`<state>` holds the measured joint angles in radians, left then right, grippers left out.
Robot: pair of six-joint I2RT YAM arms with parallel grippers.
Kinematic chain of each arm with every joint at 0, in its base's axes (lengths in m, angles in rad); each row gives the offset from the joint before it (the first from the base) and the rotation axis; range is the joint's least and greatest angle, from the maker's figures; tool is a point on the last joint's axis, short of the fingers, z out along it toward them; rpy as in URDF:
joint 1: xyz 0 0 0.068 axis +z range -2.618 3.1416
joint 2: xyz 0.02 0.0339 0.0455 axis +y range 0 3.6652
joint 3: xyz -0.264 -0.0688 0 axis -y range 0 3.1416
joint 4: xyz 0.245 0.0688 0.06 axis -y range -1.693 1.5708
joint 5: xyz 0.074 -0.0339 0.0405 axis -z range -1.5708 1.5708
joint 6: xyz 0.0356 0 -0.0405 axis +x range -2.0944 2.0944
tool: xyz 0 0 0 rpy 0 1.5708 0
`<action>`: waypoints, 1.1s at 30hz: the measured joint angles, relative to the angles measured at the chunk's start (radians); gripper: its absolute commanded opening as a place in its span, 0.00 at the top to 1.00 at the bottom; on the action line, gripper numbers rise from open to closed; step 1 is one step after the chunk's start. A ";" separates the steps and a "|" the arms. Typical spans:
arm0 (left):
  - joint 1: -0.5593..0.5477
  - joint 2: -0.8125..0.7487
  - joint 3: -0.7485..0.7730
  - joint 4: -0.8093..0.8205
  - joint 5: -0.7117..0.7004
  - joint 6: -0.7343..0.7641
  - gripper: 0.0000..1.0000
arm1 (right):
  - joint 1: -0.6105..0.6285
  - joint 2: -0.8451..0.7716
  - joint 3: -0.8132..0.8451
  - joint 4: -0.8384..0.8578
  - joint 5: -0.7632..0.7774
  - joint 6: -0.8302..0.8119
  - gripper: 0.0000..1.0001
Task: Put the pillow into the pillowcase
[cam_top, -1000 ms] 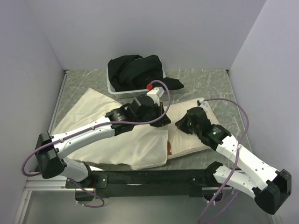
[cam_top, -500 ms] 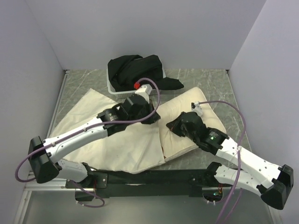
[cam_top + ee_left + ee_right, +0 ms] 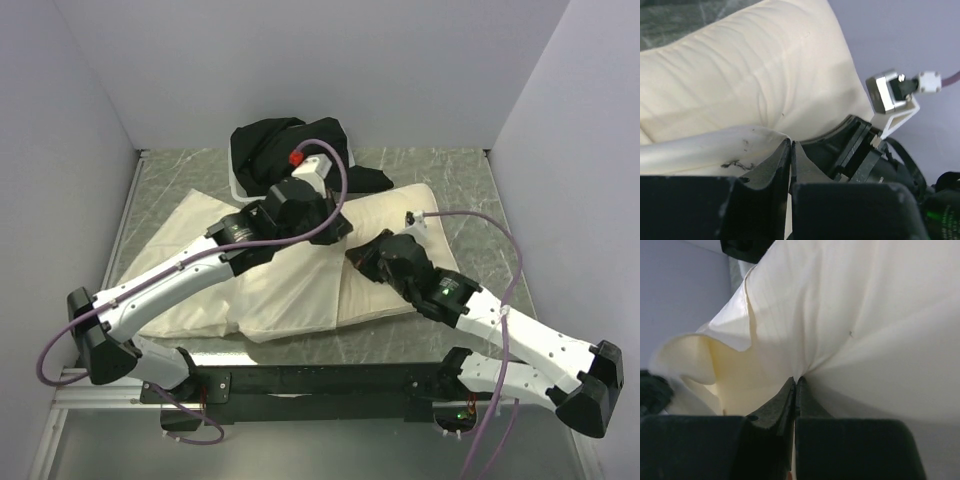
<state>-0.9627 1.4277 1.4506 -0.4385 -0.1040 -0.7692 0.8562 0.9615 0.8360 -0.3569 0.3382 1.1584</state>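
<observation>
The pillowcase (image 3: pixel 200 270) lies wrinkled and flat across the left and middle of the table. The plump cream pillow (image 3: pixel 420 225) lies at its right end, with the bear print hidden. My left gripper (image 3: pixel 335 235) is at the far side of the join between the two. In the left wrist view it (image 3: pixel 790 145) is shut on a thin cream fabric fold (image 3: pixel 715 150) below the pillow (image 3: pixel 740 75). My right gripper (image 3: pixel 358 262) is just in front of it. In the right wrist view it (image 3: pixel 796 382) is shut on a pinch of pillowcase fabric (image 3: pixel 865 340).
A white basket (image 3: pixel 240 188) heaped with black cloth (image 3: pixel 290 150) stands at the back centre, just behind my left wrist. Grey walls close off the left, back and right sides. The marbled tabletop (image 3: pixel 470 180) shows at the back right.
Both grippers moved back and left while holding the fabric. The cloth's near edge shifted away from the table front, and the brown print seen at the pillow's near corner is now hidden.
</observation>
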 measured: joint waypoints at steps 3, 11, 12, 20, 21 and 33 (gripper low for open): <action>0.034 -0.056 -0.057 0.012 -0.009 -0.005 0.90 | 0.044 0.011 -0.072 0.099 0.031 0.032 1.00; 0.058 -0.220 -0.495 0.104 -0.043 -0.077 0.80 | 0.082 0.233 -0.188 0.222 0.025 0.028 0.51; 0.059 -0.236 -0.557 0.108 -0.047 -0.087 0.77 | 0.086 0.242 -0.190 0.213 0.025 0.016 0.35; 0.062 -0.388 -0.739 0.089 -0.088 -0.134 0.36 | 0.035 0.098 -0.125 0.106 0.047 -0.198 0.00; 0.062 -0.401 -0.739 0.092 -0.096 -0.135 0.33 | -0.028 0.084 -0.109 0.094 0.035 -0.242 0.00; 0.070 -0.358 -0.741 0.033 -0.261 -0.203 0.18 | -0.583 0.441 -0.069 0.114 -0.127 -0.539 0.00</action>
<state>-0.8928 1.0695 0.7097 -0.4057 -0.3649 -0.9722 0.2733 1.4029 0.7666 -0.2432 0.2115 0.6189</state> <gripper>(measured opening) 0.847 0.995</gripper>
